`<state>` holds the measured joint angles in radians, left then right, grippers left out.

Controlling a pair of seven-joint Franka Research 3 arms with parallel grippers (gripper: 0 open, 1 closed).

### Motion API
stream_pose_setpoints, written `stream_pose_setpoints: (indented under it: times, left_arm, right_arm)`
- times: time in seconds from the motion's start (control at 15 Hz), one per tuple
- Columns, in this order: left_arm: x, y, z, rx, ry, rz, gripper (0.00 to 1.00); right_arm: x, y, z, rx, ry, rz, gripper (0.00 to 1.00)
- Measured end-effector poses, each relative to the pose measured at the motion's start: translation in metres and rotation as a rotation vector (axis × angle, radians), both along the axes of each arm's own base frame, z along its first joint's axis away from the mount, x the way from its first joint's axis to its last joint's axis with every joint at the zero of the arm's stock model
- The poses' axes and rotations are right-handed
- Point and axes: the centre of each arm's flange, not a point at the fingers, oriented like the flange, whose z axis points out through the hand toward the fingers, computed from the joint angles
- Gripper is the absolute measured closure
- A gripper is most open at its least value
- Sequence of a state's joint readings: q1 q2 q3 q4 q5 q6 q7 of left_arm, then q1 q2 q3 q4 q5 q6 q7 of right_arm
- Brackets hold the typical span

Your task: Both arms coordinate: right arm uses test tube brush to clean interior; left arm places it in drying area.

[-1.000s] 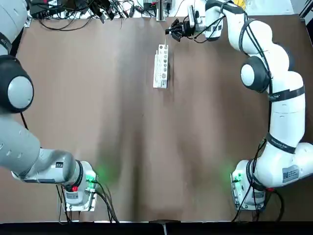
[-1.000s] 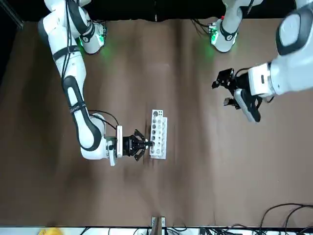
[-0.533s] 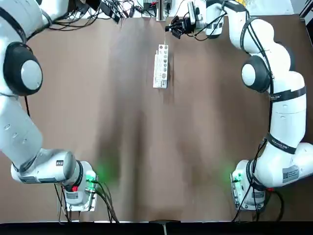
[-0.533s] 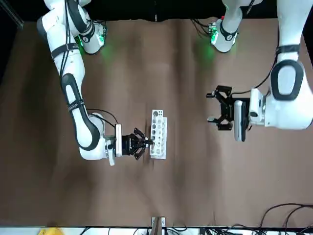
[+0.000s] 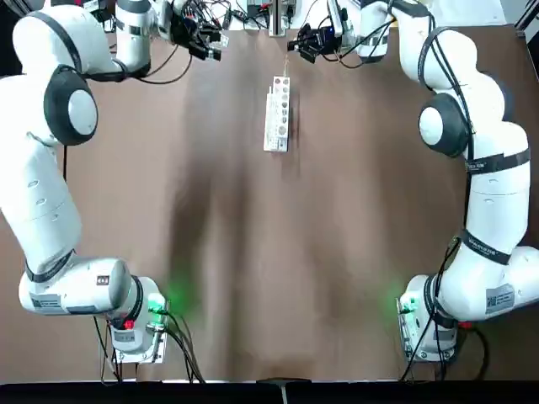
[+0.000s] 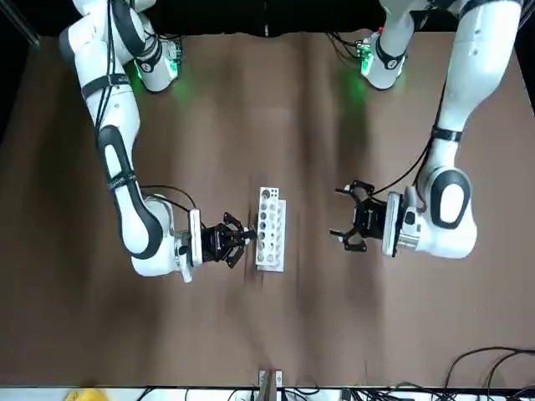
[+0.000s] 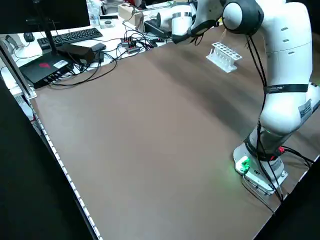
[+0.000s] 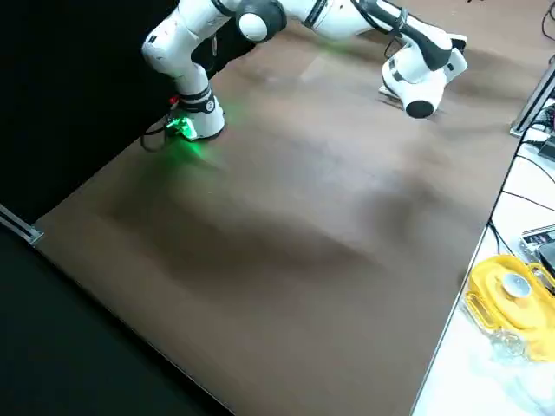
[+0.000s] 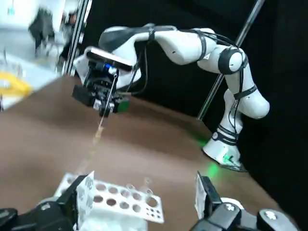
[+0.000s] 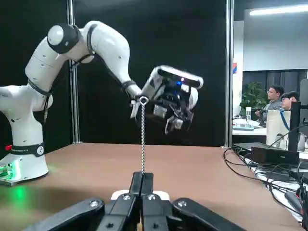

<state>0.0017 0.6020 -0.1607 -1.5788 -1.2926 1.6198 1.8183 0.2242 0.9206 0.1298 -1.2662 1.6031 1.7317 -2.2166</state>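
My right jaws point(image 6: 249, 241) are clenched on the test tube brush point(image 10: 142, 137), pinching it partway up so that the thin twisted stem rises straight up from between my fingertips to a small loop at its tip. They hover just beside the far end of the white rack point(image 5: 277, 114), on the side of the rack away from my bases and toward the desk's cable-strewn edge, and the brush does not touch the rack as far as I can see. The rack itself lies flat on the brown desk point(image 5: 253, 252), its rows of round holes facing up, and I cannot make out a tube in any of them. My left jaws point(image 6: 349, 227) are released, the two fingers point(image 9: 206, 199) spread wide with nothing between them; they hang on the opposite side of the rack from my right jaws, near it but clearly apart, and pointed toward it. From my left wrist the rack sits close below the spread fingers, with my right jaws and the brush beyond its far side. Past the rack's far end, off the desk's edge, lie tangled black cables point(image 5: 168, 17), and two people point(image 10: 281, 98) sit at a workstation in the room behind.
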Motion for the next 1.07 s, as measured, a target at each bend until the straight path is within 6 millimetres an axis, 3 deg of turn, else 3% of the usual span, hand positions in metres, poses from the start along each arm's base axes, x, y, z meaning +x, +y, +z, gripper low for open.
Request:
stream_pose_setpoints:
  times: [0.2,1.07]
  left_arm:
    - [0.006,-0.026,-0.045,-0.145,-0.082,0.083,0.00]
    - [0.031,-0.127,-0.136,-0.142,-0.262,0.263,0.00]
  right_arm:
    - [0.002,0.001,0.015,0.008,-0.012,0.004,0.97]
    - [0.013,0.001,0.054,0.025,-0.037,-0.002,0.97]
